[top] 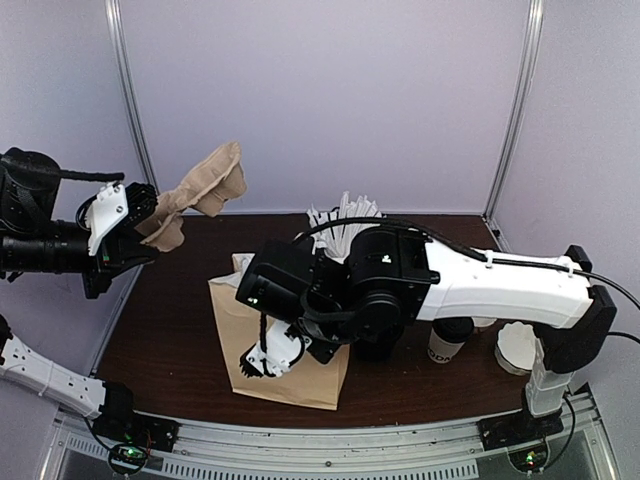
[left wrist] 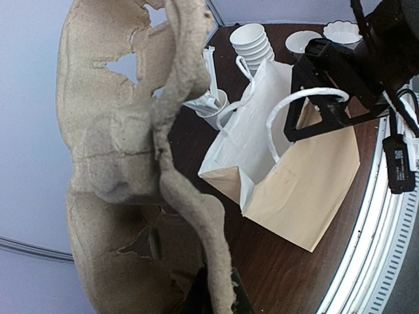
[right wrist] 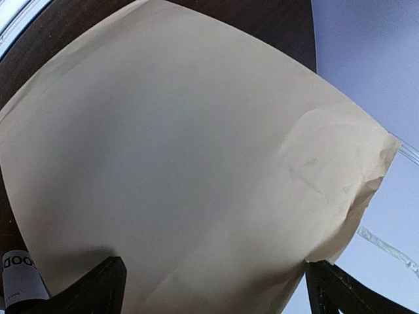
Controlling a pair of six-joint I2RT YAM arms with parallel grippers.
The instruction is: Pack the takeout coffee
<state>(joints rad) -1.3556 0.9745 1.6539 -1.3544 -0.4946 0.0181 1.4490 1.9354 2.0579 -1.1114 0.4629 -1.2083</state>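
Takeout coffee (top: 447,345) sits in neither set of fingers. My left gripper (top: 140,225) is clamped tight on a beige moulded-pulp cup carrier (top: 200,195), which it holds high over the table's left edge. The carrier, with its ragged cut-outs, fills much of the left half of the left wrist view. My right gripper (top: 270,355) has its dark fingers (right wrist: 98,288) spread as wide as they go and grips nothing. They face the tan side of the paper bag (top: 290,375).

The bag stands upright near the front of the dark table (top: 170,330), mouth open, white inside, white handles up. The coffee stands on the table to the bag's right, apart from it, beneath the right arm. It is a white paper cup with dark printed letters, and its top looks dark. Behind the bag is a lidless cup of white sticks (top: 345,215).
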